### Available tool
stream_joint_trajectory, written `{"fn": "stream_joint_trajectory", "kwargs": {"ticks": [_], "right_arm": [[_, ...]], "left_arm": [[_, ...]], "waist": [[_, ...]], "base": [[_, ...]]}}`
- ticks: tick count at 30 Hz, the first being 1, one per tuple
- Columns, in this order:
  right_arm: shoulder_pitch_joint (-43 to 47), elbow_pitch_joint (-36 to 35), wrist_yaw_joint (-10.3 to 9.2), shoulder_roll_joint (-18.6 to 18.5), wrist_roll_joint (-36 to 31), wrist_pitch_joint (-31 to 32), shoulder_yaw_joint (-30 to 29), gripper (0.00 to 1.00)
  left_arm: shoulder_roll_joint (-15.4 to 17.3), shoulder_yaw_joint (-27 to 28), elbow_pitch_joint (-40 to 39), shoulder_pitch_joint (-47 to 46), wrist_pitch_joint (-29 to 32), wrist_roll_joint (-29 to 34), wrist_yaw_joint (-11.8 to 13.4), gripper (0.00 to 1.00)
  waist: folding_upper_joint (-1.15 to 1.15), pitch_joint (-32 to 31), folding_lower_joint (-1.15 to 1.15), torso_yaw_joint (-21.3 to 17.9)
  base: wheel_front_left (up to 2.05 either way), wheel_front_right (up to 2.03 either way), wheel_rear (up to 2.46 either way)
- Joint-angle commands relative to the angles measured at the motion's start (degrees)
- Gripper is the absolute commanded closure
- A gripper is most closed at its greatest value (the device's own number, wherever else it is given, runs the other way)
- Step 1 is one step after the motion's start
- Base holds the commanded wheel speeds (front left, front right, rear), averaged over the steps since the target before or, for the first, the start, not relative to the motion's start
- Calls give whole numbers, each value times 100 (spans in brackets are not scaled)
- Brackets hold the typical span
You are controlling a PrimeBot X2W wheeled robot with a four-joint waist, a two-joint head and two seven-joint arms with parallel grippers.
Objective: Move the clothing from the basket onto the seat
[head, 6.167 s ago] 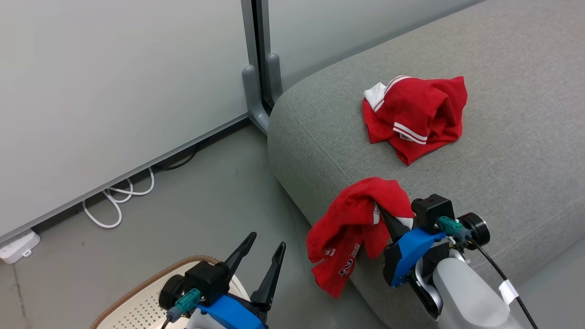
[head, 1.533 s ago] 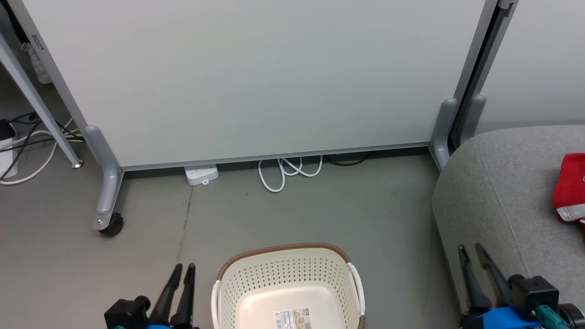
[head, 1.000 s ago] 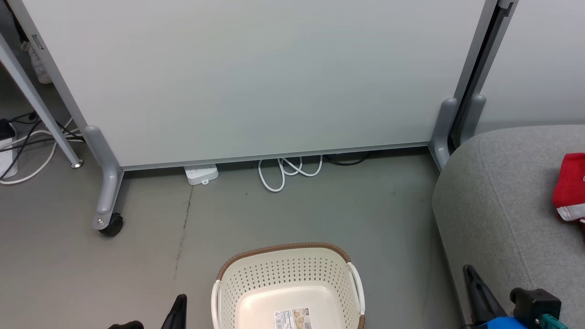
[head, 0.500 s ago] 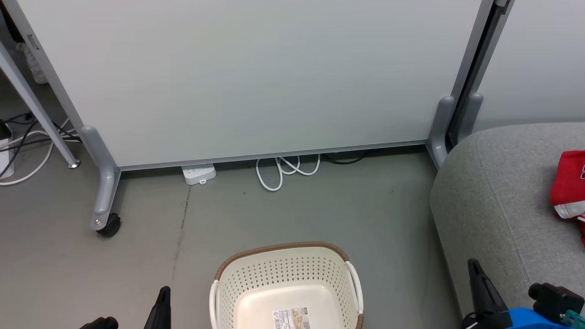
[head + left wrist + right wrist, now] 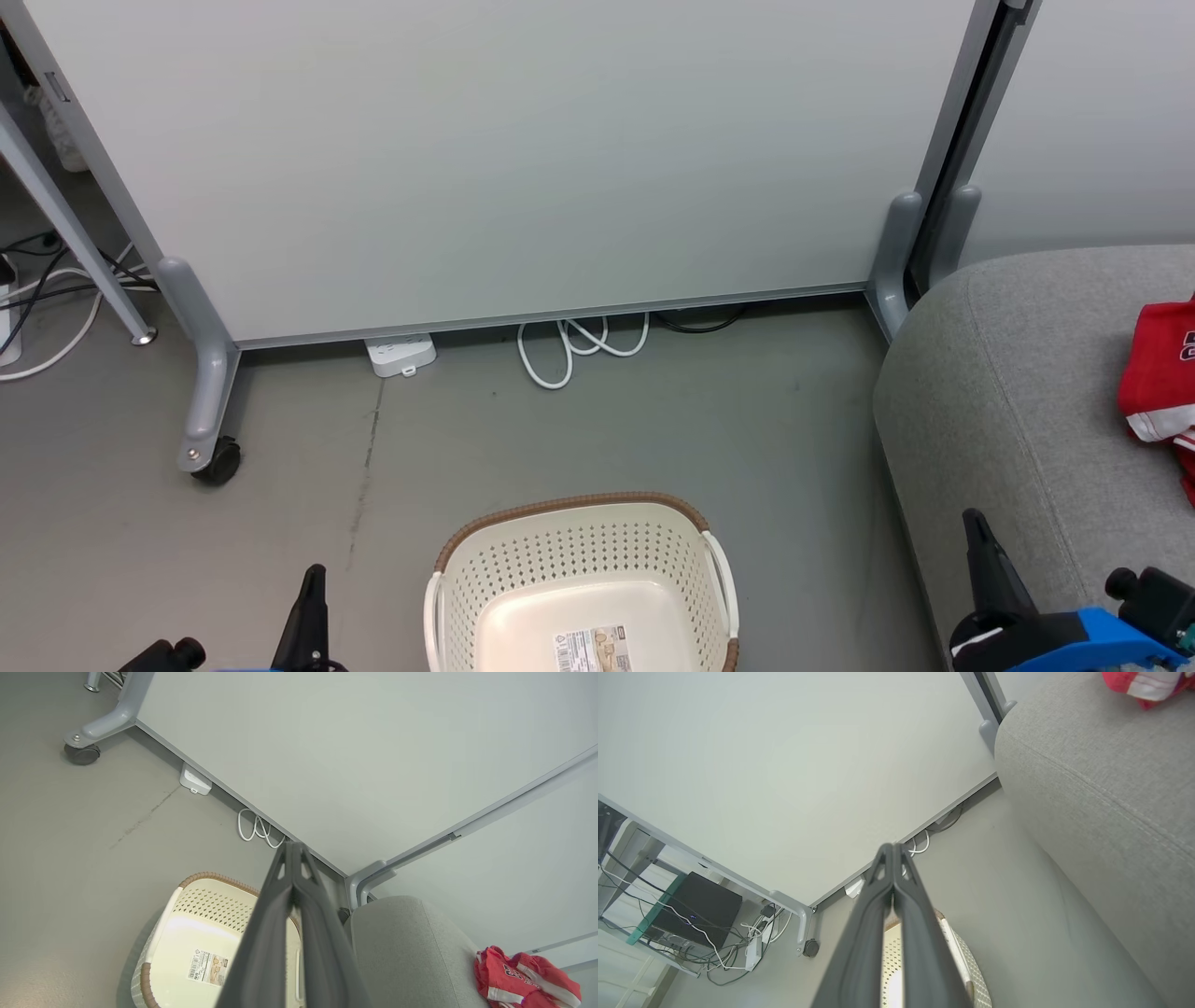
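A cream-white perforated plastic laundry basket (image 5: 571, 558) with a brown woven-look rim and white side handles is seen standing on the grey floor (image 5: 653, 439), near and central in the head view. Its smooth pale bottom is exposed, and a printed label (image 5: 593, 649) is stuck to it.

To the right of the basket, and apart from it, the large grey fabric-upholstered seat (image 5: 1018, 392) with rounded edges is found. The bright red soft-fabric clothing (image 5: 1158, 383) with white striped trim is heaped on top of the seat, well to the right of its rounded corner; part of a dark print can be made out on it.

The left gripper (image 5: 292, 845) is held low at the near left, just left of the basket. Its two long dark fingers are pressed together at the tips, with nothing gripped between them. The right gripper (image 5: 892, 845) is held low at the near right, in front of the seat's side, and its fingers are likewise clenched on nothing.

Behind the basket, a large white partition panel (image 5: 523, 159) is carried on a grey foot with a caster (image 5: 210, 411). A white power strip (image 5: 400, 355) and a looped white cable (image 5: 579, 345) lie on the floor at its lower edge.
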Motion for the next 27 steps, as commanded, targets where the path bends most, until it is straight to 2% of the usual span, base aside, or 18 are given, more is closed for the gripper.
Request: {"fn": "stream_joint_trajectory", "kwargs": {"ticks": [1, 27], "right_arm": [[-162, -56, 0, -15, 187, 14, -19, 100], [-419, 54, 0, -22, 2195, 245, -78, 100]], "left_arm": [[19, 54, -104, -168, 43, -140, -11, 100], [26, 372, -408, -278, 505, -1752, -18, 100]], "waist": [[0, 1, 0, -3], [0, 33, 0, -89]], "base": [[0, 0, 0], [0, 0, 0]]}}
